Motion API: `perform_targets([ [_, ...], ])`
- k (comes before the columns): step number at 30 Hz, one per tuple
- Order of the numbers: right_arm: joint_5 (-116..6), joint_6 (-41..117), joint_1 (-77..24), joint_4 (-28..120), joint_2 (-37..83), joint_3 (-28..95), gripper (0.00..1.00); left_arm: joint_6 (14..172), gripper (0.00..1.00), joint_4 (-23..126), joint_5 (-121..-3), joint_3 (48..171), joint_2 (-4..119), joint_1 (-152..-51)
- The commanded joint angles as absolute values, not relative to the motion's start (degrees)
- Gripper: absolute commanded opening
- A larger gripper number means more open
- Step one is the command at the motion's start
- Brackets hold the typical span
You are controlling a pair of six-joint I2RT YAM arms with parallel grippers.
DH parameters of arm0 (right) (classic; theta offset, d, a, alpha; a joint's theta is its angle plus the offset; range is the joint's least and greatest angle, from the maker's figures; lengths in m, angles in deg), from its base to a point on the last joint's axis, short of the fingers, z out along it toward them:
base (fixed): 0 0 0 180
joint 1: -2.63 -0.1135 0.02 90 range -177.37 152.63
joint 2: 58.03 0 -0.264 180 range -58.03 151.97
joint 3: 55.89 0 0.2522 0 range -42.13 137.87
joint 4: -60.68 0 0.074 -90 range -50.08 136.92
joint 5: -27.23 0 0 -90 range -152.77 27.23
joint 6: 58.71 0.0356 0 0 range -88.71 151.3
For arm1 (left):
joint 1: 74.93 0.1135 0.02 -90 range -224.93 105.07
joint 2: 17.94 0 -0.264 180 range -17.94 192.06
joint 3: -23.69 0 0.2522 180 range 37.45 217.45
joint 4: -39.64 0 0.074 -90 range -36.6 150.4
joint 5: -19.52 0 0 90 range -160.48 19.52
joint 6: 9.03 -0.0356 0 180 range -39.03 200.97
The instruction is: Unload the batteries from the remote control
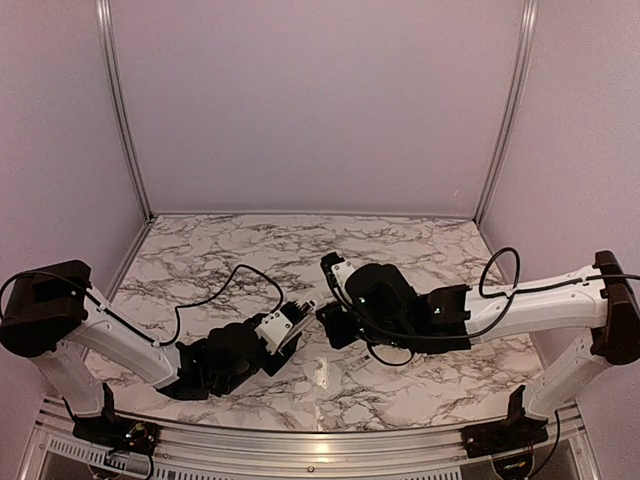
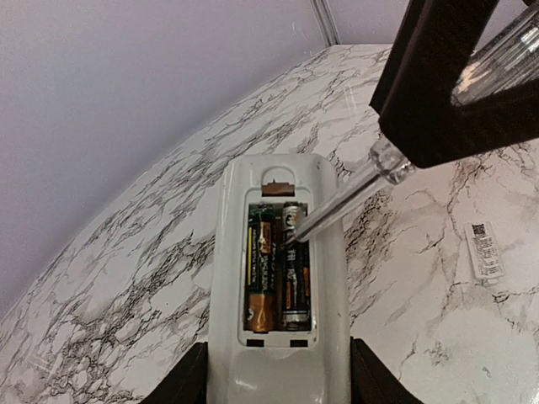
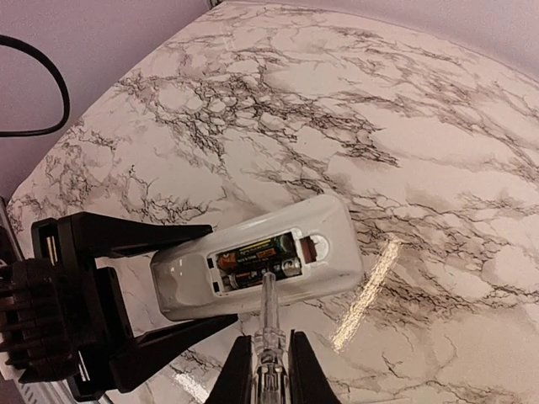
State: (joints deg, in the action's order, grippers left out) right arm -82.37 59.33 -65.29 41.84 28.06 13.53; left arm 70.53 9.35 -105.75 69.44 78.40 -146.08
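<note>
Here left end effector (image 2: 278, 383) clamps the remote control (image 2: 278, 181); right end effector (image 3: 271, 362) pinches a clear rod (image 3: 268, 307) touching the batteries (image 2: 278, 269)

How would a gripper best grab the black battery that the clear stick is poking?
Likely at its poked end, from above, once pried up. The black battery lies sunk in the remote control beside the green battery, with only its top exposed.

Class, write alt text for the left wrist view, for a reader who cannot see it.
A white remote control, gripped by the left gripper, shows its back open with two batteries inside. A clear rod held in the right gripper has its tip at the far end of one battery.
</note>
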Motion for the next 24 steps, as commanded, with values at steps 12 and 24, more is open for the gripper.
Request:
perform_targets([
  [12, -84.48, 59.07, -64.63, 46.05, 25.0, 10.09, 0.0, 71.97, 0.0, 3.04, -100.36, 68.14, 73.94, -147.87],
  [24, -85.58, 59.04, -64.6, 36.78, 29.59, 15.58, 0.0, 70.36, 0.0, 6.65, -102.26, 69.7, 75.28, -147.87],
])
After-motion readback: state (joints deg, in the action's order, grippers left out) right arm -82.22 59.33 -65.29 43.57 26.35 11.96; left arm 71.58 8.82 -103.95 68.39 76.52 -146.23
